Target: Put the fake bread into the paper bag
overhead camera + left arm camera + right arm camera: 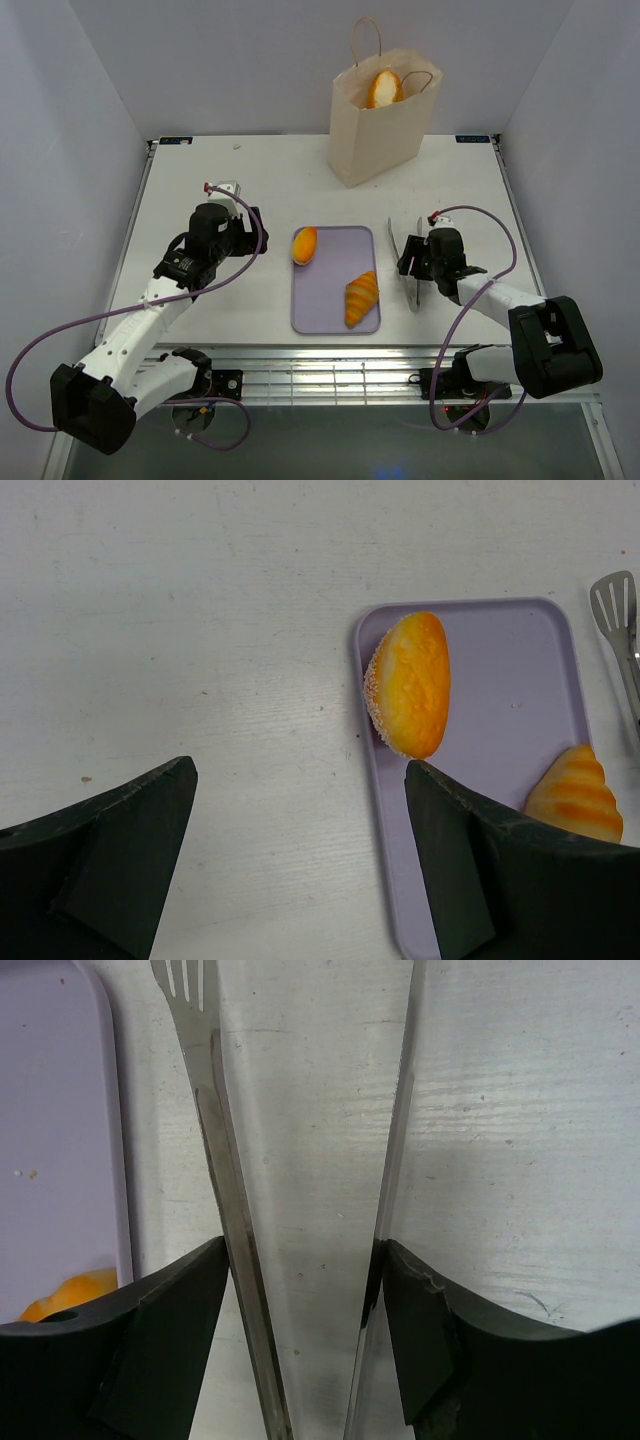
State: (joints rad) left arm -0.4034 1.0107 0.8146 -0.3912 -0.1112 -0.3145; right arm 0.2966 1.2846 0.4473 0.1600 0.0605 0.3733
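Observation:
The paper bag [375, 130] stands upright at the back of the table with one bread [384, 88] showing in its open top. An oval roll [304, 244] [412, 683] and a croissant [361, 297] [575, 798] lie on the lilac tray [335, 275]. My left gripper [255, 235] [300, 770] is open and empty, well above the table just left of the tray, with the roll ahead of its right finger. My right gripper [412, 262] [305, 1250] is opening around metal tongs [393, 240] [215, 1110] right of the tray, a finger at the outside of each arm.
The tray [500, 710] [50, 1110] lies between the two grippers. The tongs' slotted tip [617, 610] points away beside the tray's right edge. A bit of the croissant [75, 1292] shows left of my right gripper. White walls enclose the table.

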